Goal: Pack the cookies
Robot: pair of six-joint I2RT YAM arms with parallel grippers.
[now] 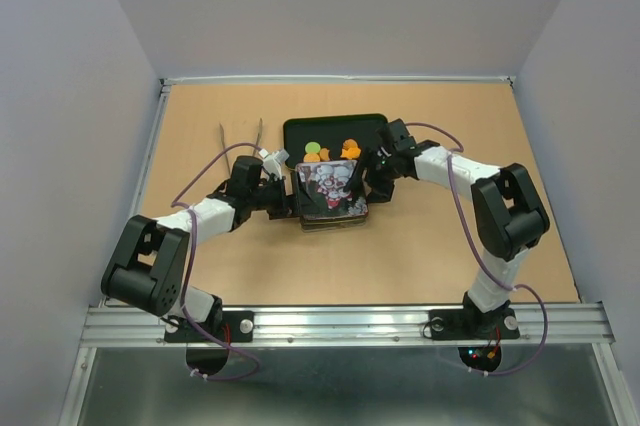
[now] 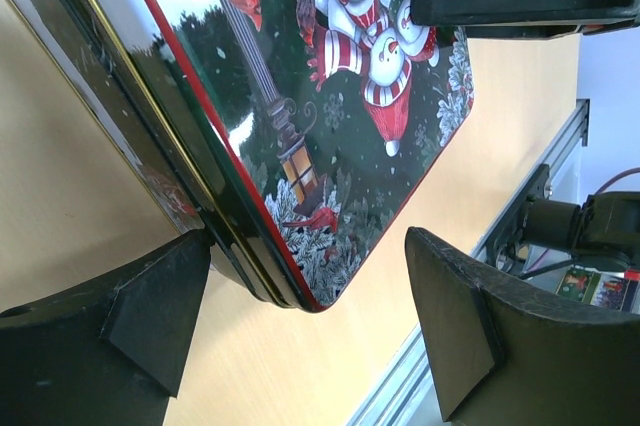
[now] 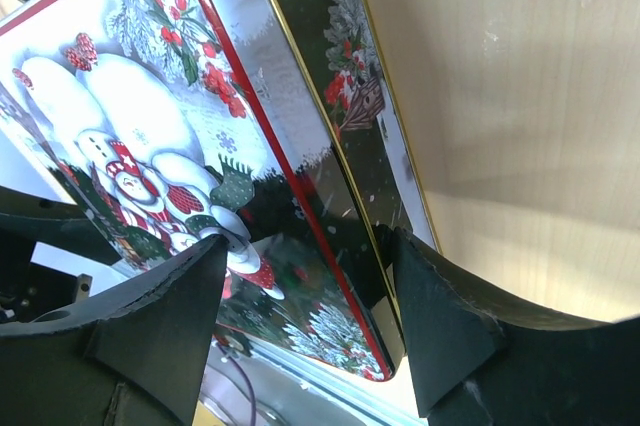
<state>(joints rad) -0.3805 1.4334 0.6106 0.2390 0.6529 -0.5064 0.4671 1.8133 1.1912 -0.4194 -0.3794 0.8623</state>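
Metal tongs [image 1: 225, 136] lie far left on the bench [image 1: 450, 126]. The left tool [image 2: 308, 241], jaws wide, straddles a corner of the lidded tin [image 1: 332, 196], holding nothing. The cookies [image 1: 325, 154] sit on the black tray [image 1: 370, 131] just behind the tin, nearer the right arm. The closed lid bars packing. The right tool [image 3: 308, 241] brackets the tin's right edge, and whether it grips cannot be told.

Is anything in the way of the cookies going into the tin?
Yes. The snowman lid covers the tin, so the cookies on the black tray behind it cannot go in.
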